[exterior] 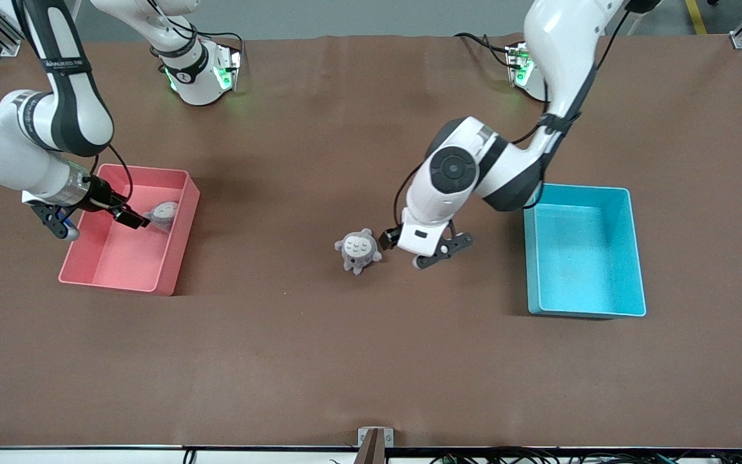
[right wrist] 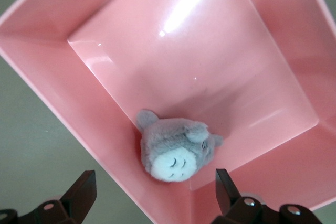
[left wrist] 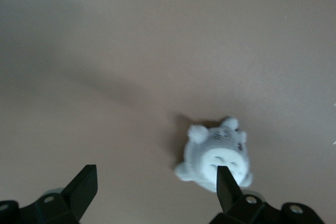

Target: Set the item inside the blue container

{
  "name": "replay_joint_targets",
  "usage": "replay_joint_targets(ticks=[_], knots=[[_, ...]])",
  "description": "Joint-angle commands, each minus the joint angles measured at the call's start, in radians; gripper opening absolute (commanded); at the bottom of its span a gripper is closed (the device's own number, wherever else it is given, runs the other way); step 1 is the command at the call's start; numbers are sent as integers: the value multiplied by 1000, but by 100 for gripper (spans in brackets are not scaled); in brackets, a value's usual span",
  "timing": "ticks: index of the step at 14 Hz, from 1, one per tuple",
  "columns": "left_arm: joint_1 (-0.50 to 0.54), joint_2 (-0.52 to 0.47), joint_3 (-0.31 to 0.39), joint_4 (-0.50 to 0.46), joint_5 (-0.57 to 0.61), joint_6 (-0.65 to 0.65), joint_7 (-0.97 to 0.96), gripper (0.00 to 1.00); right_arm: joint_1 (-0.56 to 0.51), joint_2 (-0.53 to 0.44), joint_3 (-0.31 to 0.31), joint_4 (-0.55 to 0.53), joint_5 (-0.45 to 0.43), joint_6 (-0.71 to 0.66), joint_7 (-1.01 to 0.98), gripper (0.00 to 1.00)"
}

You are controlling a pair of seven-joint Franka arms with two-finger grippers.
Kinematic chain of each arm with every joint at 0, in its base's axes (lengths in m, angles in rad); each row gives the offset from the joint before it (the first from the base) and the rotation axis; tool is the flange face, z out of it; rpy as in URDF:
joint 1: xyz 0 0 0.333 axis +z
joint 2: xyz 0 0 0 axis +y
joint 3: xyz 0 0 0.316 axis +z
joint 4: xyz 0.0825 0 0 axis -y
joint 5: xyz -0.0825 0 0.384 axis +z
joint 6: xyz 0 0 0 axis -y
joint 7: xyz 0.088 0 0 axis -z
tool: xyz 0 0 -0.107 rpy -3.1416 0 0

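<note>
At the right arm's end of the table, the right gripper (exterior: 97,220) is held over the pink bin (exterior: 171,283), its jaws spread and nothing between them. A grey plush (exterior: 163,214) is seen lying in that bin, against the wall toward the table's middle; in the right wrist view it (right wrist: 176,153) rests on the bin floor in a corner, face up.

Near the table's middle, a second grey plush, the toy (exterior: 358,250), lies on the brown table (exterior: 281,361). The left gripper (exterior: 424,250) is placed just beside it, toward the blue bin (exterior: 636,258), released and holding nothing. In the left wrist view one fingertip (left wrist: 227,184) appears in front of the toy (left wrist: 215,153); whether it touches the fur cannot be told from this angle.

The blue bin stands at the left arm's end, well apart from the toy, and nothing is seen in it.

The main risk is judged to be an off-centre descent: the jaws are offset to one side of the toy, so a finger could be pressed onto the soft body, or the toy nudged away. A shallow pinch on the fur could also be lost during the carry to the blue bin.
</note>
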Motion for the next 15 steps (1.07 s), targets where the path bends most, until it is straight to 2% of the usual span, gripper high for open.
replay_joint_targets(ticks=[1, 4, 7, 10, 12, 15], knots=[[-49, 73, 10, 54, 6, 62, -203, 100, -25, -40, 22, -107, 67, 95, -35, 100], [-92, 116, 12, 50, 4, 137, -386, 100, -21, -17, 23, -179, 72, 229, -35, 100], [-126, 146, 15, 51, 4, 153, -442, 100, -5, 26, 23, -183, 112, 266, -35, 100], [-126, 165, 17, 48, 4, 272, -524, 100, 10, 86, 25, -181, 116, 336, -35, 100], [-127, 191, 17, 51, 12, 286, -534, 100, 24, 115, 25, -179, 129, 365, -35, 100], [-127, 215, 24, 53, 42, 294, -534, 100, 28, 121, 25, -179, 130, 369, -36, 78]])
